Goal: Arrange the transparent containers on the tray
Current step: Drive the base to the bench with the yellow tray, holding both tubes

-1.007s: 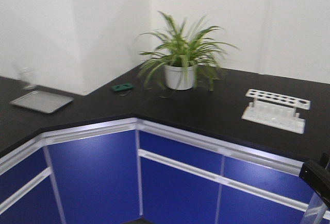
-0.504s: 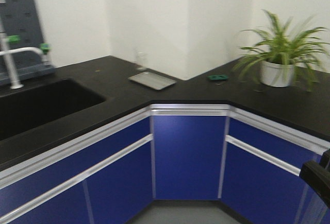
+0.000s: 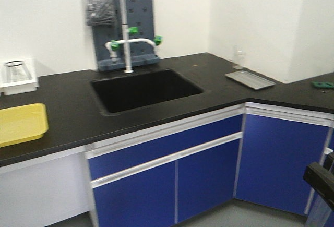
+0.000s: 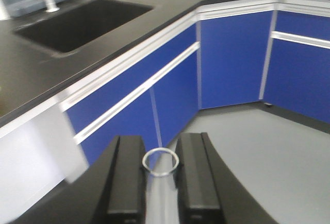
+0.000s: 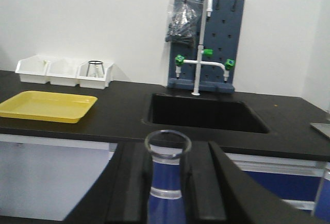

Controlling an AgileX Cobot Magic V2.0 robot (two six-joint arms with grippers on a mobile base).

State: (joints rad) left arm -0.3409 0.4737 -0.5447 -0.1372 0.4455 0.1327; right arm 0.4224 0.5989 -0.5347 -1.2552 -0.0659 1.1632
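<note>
In the left wrist view my left gripper is shut on a narrow transparent container, its round rim up between the black fingers, out over the grey floor. My right gripper is shut on the neck of a clear flask. The yellow tray lies bare on the black counter to the left of the sink and well ahead of the right gripper; it also shows at the left edge of the front view as tray. Another clear vessel stands in a white bin. A clear beaker stands by the far wall.
White bins line the wall behind the tray. A white tap and a grey peg board rise behind the sink. A metal tray lies near the counter corner. Blue cabinets run below the counter.
The front view has swung left along the counter, from the plant and rack past the corner to the sink and the yellow tray. The black arm part at bottom right stays put.
</note>
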